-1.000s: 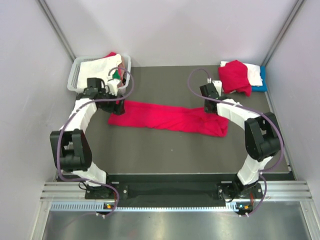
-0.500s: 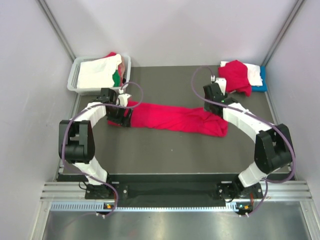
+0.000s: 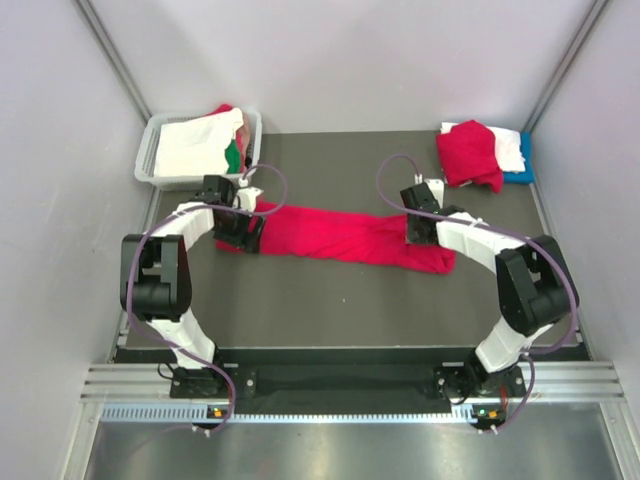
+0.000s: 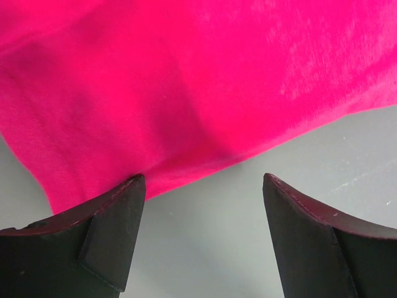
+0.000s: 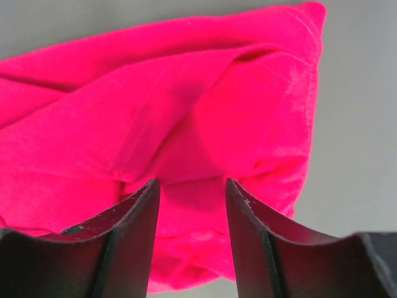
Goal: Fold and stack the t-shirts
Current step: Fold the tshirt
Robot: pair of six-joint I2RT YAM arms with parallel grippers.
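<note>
A bright red t-shirt (image 3: 335, 235) lies stretched in a long band across the dark table, left to right. My left gripper (image 3: 244, 232) hangs low over the shirt's left end. In the left wrist view this gripper (image 4: 201, 181) is open, its left fingertip (image 4: 118, 217) at the cloth's hem (image 4: 186, 124), with grey table between the jaws. My right gripper (image 3: 419, 228) is over the bunched right end. In the right wrist view it (image 5: 192, 183) is open, jaws apart, with a fold of red cloth (image 5: 205, 118) showing between them.
A folded stack sits at the back right: a red shirt (image 3: 468, 152) on a white one (image 3: 511, 148) and a blue one (image 3: 520, 176). A pale plastic tub (image 3: 150, 160) at the back left holds white cloth (image 3: 195, 145) and more. Grey walls stand on both sides.
My left gripper has come down over the shirt's left end. My right gripper has moved from near the stack down over the shirt's right end.
</note>
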